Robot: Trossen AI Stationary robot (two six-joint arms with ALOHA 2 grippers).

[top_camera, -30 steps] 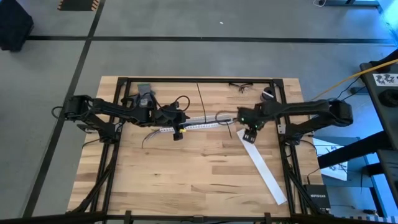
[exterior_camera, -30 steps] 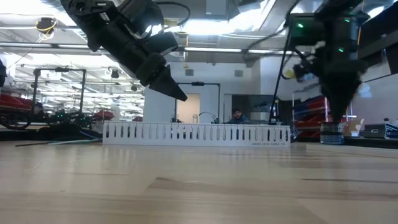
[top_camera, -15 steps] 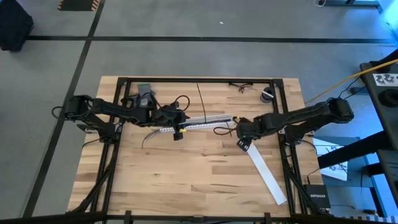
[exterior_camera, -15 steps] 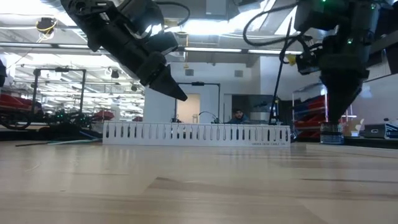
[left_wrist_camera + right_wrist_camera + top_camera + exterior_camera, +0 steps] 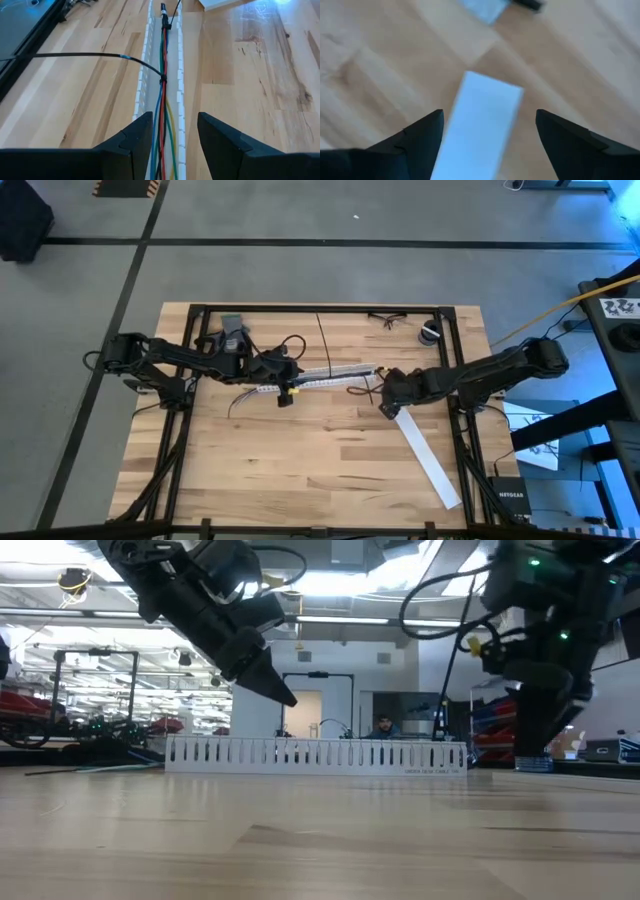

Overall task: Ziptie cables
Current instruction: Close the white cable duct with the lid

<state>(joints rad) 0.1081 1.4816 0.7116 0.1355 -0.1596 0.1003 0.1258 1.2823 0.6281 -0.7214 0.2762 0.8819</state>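
Wooden planks of the tabletop (image 5: 300, 450) carry a white slotted channel (image 5: 176, 90), and the cables (image 5: 163, 100) lie inside it: red, blue, green and yellow wires running lengthwise. A ziptie (image 5: 161, 79) already cinches them, its long black tail (image 5: 75, 55) sticking out sideways over the wood. The left hand (image 5: 174, 131) hovers just above the channel, fingers partly open on either side of the wires, gripping nothing. The right hand (image 5: 487, 135) hangs over the upper end of a flat white cover strip (image 5: 428, 460) near the channel's far end, opened wide and also empty; how close it is to the strip is hard to judge, since that view is blurred.

Risks from here: if the left hand drops off-centre, a finger may catch the channel wall and shove or tip it, or snag the protruding tail and drag the bundle out. The thin flat strip may slip from a pinch.
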